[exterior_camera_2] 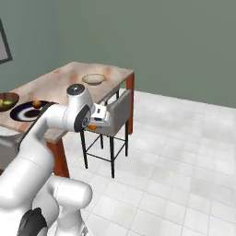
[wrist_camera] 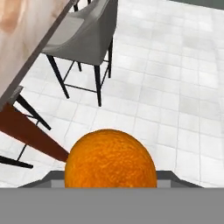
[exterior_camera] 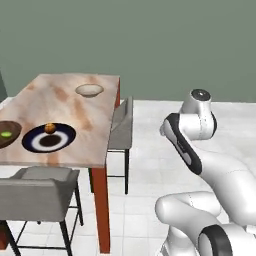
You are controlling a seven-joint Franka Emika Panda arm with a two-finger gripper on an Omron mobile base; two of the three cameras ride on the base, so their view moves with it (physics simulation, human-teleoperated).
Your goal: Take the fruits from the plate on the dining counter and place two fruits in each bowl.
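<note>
An orange fruit point(wrist_camera: 110, 159) sits between the jaws of my gripper point(exterior_camera_2: 95, 124), which is shut on it and hangs over the tiled floor beside the dining counter point(exterior_camera: 75, 110), off its right edge. A second orange fruit point(exterior_camera: 50, 128) lies on the navy-and-white plate point(exterior_camera: 35, 142). To the plate's left, the dark brown wooden bowl point(exterior_camera: 12, 129) holds a green fruit point(exterior_camera: 6, 134). The cream bowl point(exterior_camera: 89, 90) stands at the far end of the counter, and nothing shows inside it.
A grey chair point(exterior_camera_2: 115, 113) stands at the counter's right side, just under and beyond my hand. Another grey chair point(exterior_camera: 37, 192) is at the near end. The counter's reddish-brown leg point(exterior_camera: 102, 207) is close by. Open tiled floor point(exterior_camera_2: 184, 152) lies to the right.
</note>
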